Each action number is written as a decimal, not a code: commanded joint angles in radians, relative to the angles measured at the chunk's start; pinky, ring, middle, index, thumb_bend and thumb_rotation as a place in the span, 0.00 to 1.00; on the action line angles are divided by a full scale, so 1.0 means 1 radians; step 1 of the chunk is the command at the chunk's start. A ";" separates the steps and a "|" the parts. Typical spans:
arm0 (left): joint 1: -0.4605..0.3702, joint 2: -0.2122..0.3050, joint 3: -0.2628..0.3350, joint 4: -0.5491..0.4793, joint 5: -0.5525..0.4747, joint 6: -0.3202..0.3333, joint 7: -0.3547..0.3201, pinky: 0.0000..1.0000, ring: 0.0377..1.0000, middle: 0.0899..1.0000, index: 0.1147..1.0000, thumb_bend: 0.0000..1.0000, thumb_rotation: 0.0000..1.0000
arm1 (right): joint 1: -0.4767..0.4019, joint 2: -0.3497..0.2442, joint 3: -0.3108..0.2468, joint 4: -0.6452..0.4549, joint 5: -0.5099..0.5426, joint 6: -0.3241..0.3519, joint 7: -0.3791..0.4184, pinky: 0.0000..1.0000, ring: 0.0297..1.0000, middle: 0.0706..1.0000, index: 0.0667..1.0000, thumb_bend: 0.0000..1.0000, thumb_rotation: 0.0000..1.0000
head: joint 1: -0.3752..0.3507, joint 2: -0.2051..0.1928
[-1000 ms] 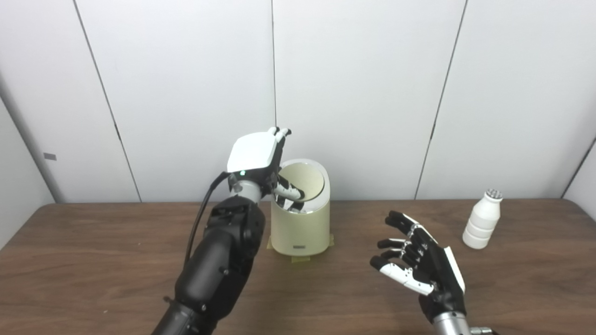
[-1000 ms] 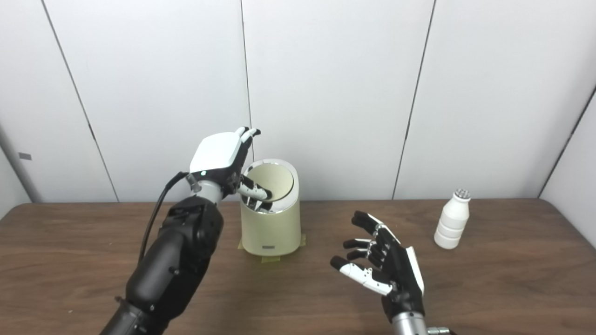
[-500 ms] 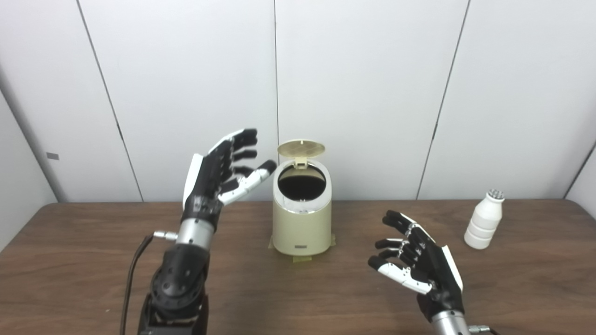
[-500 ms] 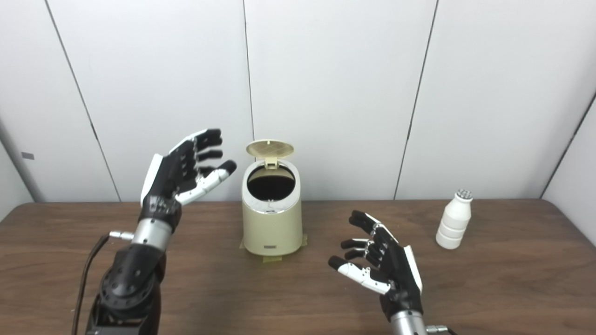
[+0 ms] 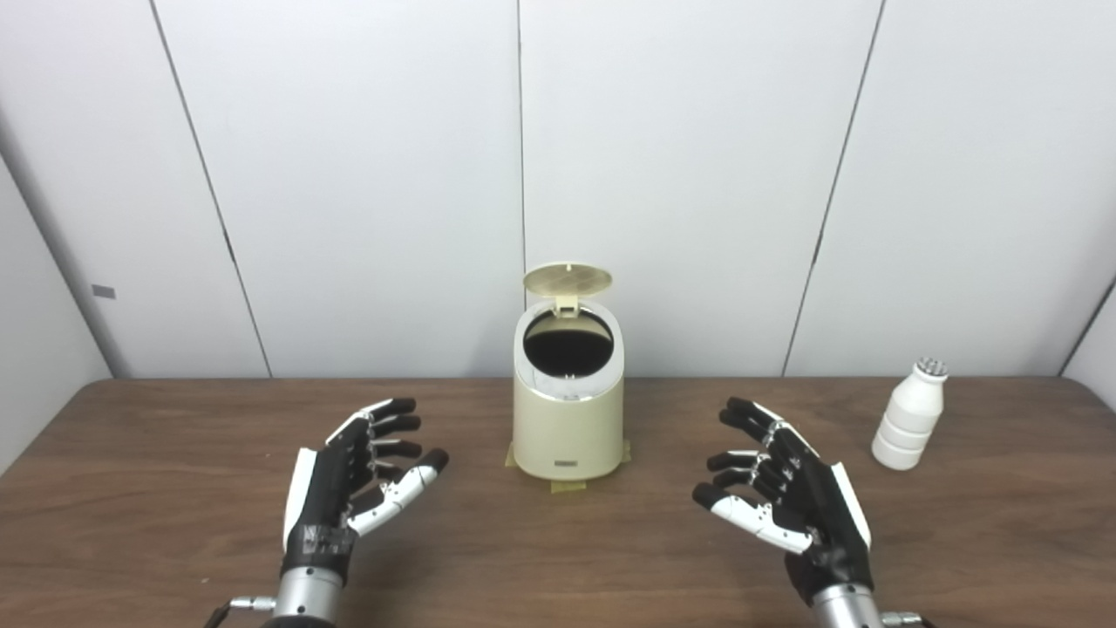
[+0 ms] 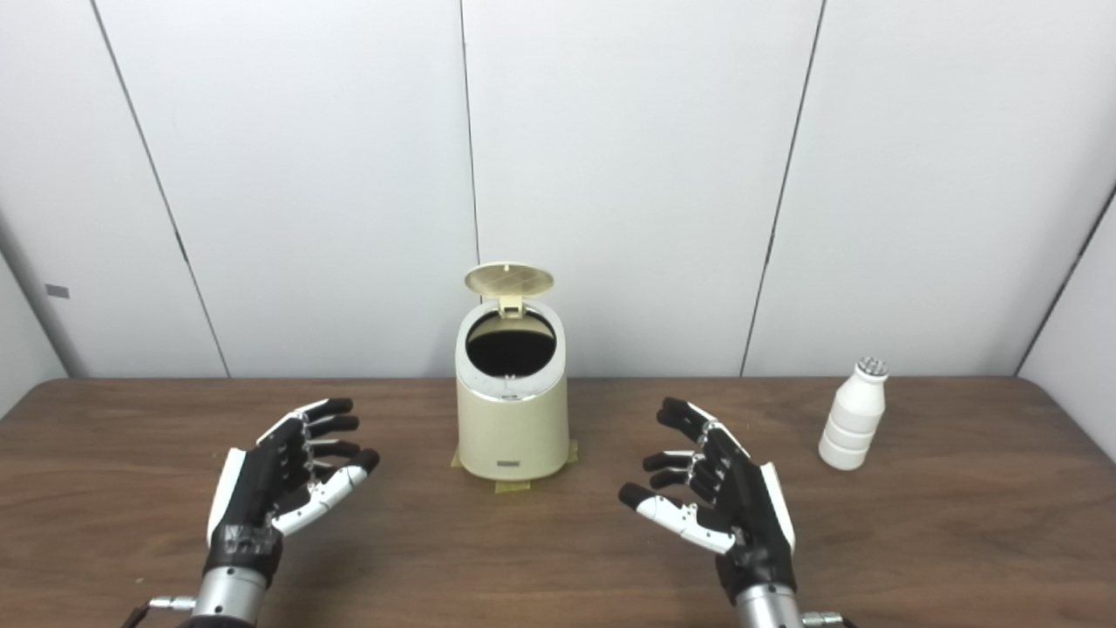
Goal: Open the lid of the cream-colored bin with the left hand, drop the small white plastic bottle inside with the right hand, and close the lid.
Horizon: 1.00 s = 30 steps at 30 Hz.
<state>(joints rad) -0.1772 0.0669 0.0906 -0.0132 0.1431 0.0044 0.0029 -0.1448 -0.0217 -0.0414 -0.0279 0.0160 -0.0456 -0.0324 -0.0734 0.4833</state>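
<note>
The cream-colored bin [image 5: 568, 427] is being observed standing upright at the middle of the wooden table [image 5: 174, 523], near the far edge, its long axis vertical and its round opening facing up and slightly toward the cameras. The hinged lid [image 5: 567, 279] is being held raised at the back of the rim, its ribbed underside facing forward and down, and the dark interior is being left exposed. Strips of yellowish tape [image 5: 567, 485] are being seen under the bin's base. The small white plastic bottle [image 5: 908, 415] is being noted upright on the table at the far right, well apart from the bin, its cap pointing up and its long axis vertical; nothing is touching it. The left hand [image 5: 353, 481] is being held low over the near left of the table, palm facing inward toward the centre, fingers spread apart and pointing up and away, holding nothing. The right hand [image 5: 789, 488] is being held in a mirrored pose over the near right, palm turned inward, fingers apart and slightly curled, likewise empty. Both hands are being kept clear of the bin and the bottle, with the bin standing between and beyond them.
</note>
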 commanded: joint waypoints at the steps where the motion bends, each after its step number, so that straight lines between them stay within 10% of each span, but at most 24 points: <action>1: -0.026 0.019 -0.011 0.005 -0.010 -0.062 0.001 0.54 0.61 0.66 0.71 0.73 0.23 | -0.055 -0.026 -0.008 -0.006 -0.015 -0.069 0.001 0.49 0.56 0.76 0.75 0.81 0.23 | -0.002 0.001; 15: -0.047 0.070 -0.016 0.093 -0.033 -0.145 0.001 0.62 0.66 0.67 0.73 0.68 0.15 | -0.365 -0.360 -0.065 -0.174 -0.126 0.129 0.079 0.55 0.61 0.73 0.74 0.83 0.18 | -0.246 -0.152; 25: -0.060 0.098 -0.014 0.120 -0.060 -0.156 -0.008 0.65 0.69 0.71 0.75 0.59 0.03 | -0.454 -0.505 -0.119 -0.118 -0.218 0.229 0.072 0.81 0.84 0.83 0.81 0.83 0.23 | -0.329 -0.174; 30: -0.061 0.105 -0.019 0.118 -0.046 -0.149 -0.006 0.65 0.69 0.71 0.75 0.58 0.06 | -0.446 -0.535 -0.149 -0.087 -0.222 0.312 0.082 0.78 0.88 0.90 0.87 0.81 0.22 | -0.347 -0.174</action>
<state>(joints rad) -0.1944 0.1552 0.0723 0.1173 0.0973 -0.1060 -0.0058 -0.5495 -0.5202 -0.1695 -0.1162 -0.2071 0.2495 0.0542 -0.4172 0.3099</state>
